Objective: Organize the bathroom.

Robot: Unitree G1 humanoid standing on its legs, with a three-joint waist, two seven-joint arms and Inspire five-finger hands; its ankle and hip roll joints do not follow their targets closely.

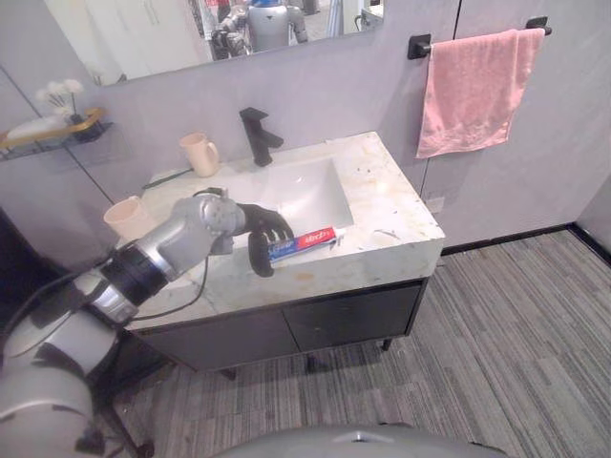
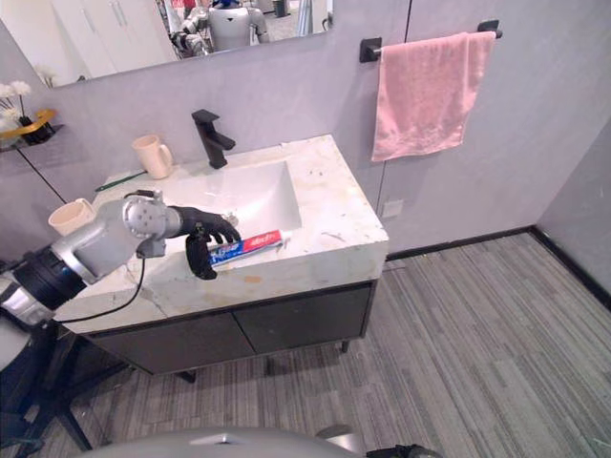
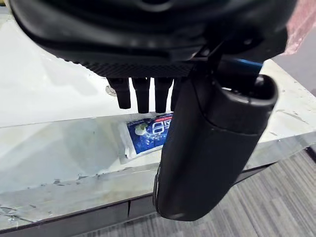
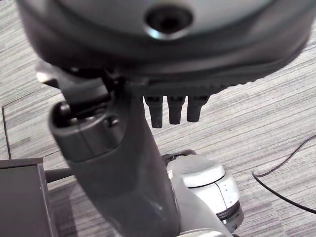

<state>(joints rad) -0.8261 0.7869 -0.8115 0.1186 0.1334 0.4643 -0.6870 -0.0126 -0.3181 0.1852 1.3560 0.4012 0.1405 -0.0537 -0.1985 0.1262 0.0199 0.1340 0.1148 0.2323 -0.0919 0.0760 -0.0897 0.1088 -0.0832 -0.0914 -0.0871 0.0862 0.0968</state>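
So there's one toothpaste tube (image 1: 304,240), two cups (image 1: 200,154) and one pink towel (image 1: 474,88) on the wall rail. The tube lies flat on the front strip of the surface (image 1: 391,215), between the sink basin (image 1: 307,191) and the front edge. The left robot hand (image 1: 263,232) hovers right over the tube's flat end, fingers straight, thumb hanging down, gripping nothing. Plenty of bare surface right of the tube. The right robot hand (image 4: 123,163) hangs above the floor, fingers relaxed.

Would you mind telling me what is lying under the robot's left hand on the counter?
A toothpaste tube lies on the marble counter by the sink basin's front edge. The left hand hovers open above its flat end, partly hiding it.
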